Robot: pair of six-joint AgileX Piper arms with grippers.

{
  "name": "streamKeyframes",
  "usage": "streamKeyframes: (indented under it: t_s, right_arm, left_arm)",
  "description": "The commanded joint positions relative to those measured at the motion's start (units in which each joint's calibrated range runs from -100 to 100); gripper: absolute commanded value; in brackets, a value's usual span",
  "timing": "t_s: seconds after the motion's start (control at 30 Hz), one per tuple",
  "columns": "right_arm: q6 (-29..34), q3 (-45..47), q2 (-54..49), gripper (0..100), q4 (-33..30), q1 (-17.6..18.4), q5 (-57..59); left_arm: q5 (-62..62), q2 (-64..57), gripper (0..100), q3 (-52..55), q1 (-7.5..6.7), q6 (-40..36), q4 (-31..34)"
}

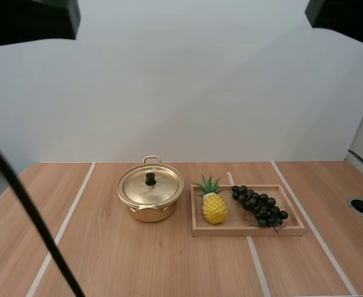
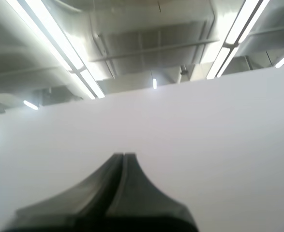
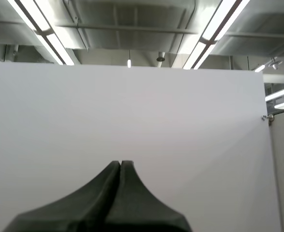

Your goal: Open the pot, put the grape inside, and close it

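Observation:
A gold pot stands on the wooden table with its lid on, the black knob in the middle. To its right a wooden tray holds a dark bunch of grapes at its right side. My left gripper points up at a white wall, its fingers together as one dark wedge with nothing in them. My right gripper is likewise shut on nothing, aimed at the same white wall.
A yellow toy pineapple lies in the tray's left part, beside the grapes. White lines cross the table. A round hole sits near the table's right edge.

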Motion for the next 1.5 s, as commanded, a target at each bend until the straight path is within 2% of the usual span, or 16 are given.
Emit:
streamKeyframes:
  t_s: [0.0, 0.13, 0.3, 0.4, 0.53, 0.73, 0.8, 0.87, 0.9, 0.93, 0.97, 1.0, 1.03, 1.07, 1.33, 1.47]
  right_arm:
    - [0.1, -6.9, 10.9, 0, 0.0, 0.1, 8.8]
    - [0.1, -14.1, 20.3, 0, -0.8, 0.1, 16.9]
    - [-0.5, -16.4, 24.2, 0, 0.6, -1.3, 17.1]
    - [-1.5, -16.4, 24.6, 0, 1.2, -2.5, 17.1]
    - [-8.2, -16.4, 24.6, 0, 4.1, -2.8, 17.3]
    - [-14.2, -16.4, 24.6, 0, 5.3, -2.8, 17.0]
    - [-16.3, -16.4, 24.6, 0, 5.5, -2.8, 17.4]
    - [-16.5, -16.4, 24.6, 0, 5.5, -2.8, 17.4]
    - [-16.5, -16.4, 24.6, 6, 5.5, -2.8, 17.4]
    - [-16.5, -16.4, 24.6, 19, 5.6, -2.8, 17.4]
    - [-16.5, -16.4, 24.6, 41, 5.7, -2.8, 17.4]
    - [-16.5, -16.4, 24.6, 68, 5.7, -3.0, 17.2]
    - [-16.5, -16.4, 24.6, 91, 5.7, -3.3, 16.5]
    - [-16.5, -16.4, 24.6, 100, 5.1, -3.7, 15.7]
    - [-16.3, -16.4, 24.6, 100, 6.1, -4.4, 13.1]
    - [-16.3, -16.4, 24.6, 100, 6.1, -4.4, 17.1]
  left_arm:
    - [17.1, 12.4, 0, -7.2, 0.06, 0.0, -0.9]
    - [31.7, 24.2, 0, -16.2, 0.06, 1.5, -0.9]
    - [42.2, 31.9, 0, -21.8, 0.06, 7.3, -4.3]
    - [44.1, 34.0, 0, -21.9, 0.06, 12.1, -8.7]
    - [46.9, 35.9, 0, -21.9, 0.06, 17.9, -15.0]
    - [47.4, 36.8, 0, -22.0, 0.06, 19.6, -16.7]
    - [46.8, 36.8, 6, -22.0, 0.06, 19.6, -16.7]
    - [46.4, 36.8, 23, -22.0, 0.06, 19.6, -16.7]
    - [46.4, 36.8, 36, -22.0, 0.06, 19.6, -16.7]
    - [46.6, 36.8, 48, -22.0, 0.06, 19.6, -16.7]
    - [47.0, 36.8, 65, -22.0, 0.06, 19.6, -16.7]
    - [47.6, 36.8, 84, -22.0, 0.06, 19.6, -16.9]
    - [47.7, 36.8, 100, -22.0, 0.06, 19.4, -17.2]
    - [47.7, 36.8, 100, -22.0, 0.06, 18.7, -17.2]
    - [47.7, 36.8, 100, -22.0, 0.06, 18.0, -17.0]
    - [48.4, 38.3, 100, -22.0, 0.06, 19.6, -17.0]
